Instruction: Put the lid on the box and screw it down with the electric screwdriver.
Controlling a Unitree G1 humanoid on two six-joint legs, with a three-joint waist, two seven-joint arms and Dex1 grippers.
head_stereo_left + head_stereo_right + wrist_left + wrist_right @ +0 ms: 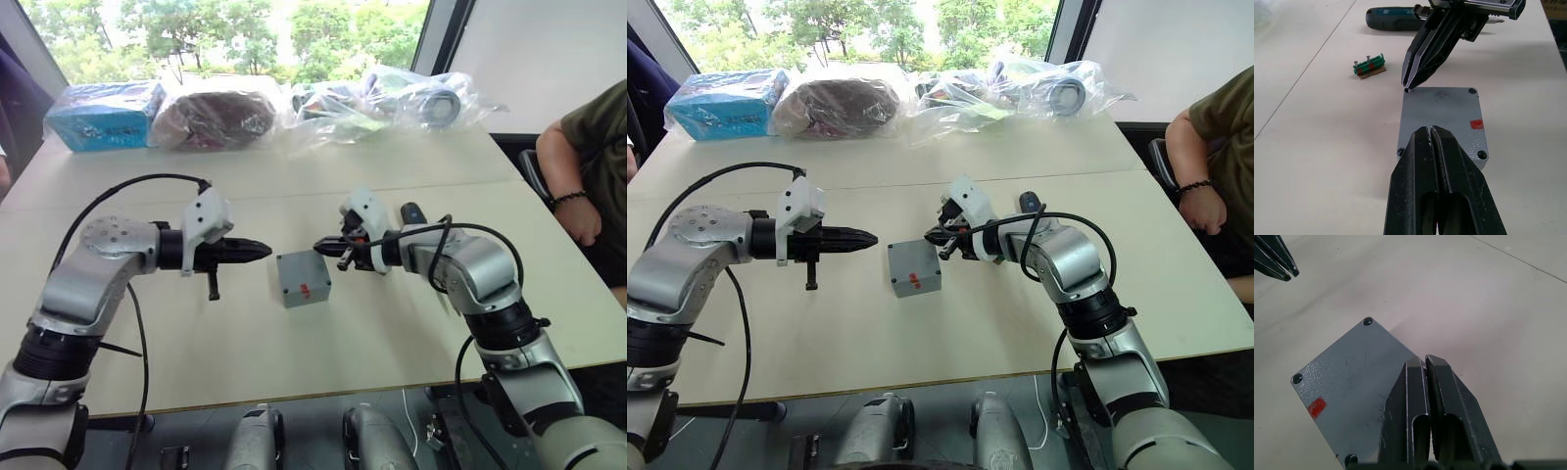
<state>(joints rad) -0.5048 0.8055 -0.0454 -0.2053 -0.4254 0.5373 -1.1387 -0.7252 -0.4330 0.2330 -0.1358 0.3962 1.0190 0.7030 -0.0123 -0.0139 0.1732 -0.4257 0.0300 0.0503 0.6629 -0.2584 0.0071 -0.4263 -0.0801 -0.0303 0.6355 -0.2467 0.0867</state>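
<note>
A pale, off-white table [392, 323] carries everything here; a thin seam runs across it. Along its far edge, under the window, sits a row of wrapped goods: a turquoise box in clear plastic [103, 115] at the left end, next to it a brown bundle in a clear bag [214, 117], and to the right of that several crumpled clear bags holding dark round parts [392, 101]. Closer in, a small green terminal block with red marks [1369, 65] lies on the table top. At the right edge a person's forearm with a dark beaded bracelet [568, 199] rests beside the table. Trees [245, 29] show through the window.
</note>
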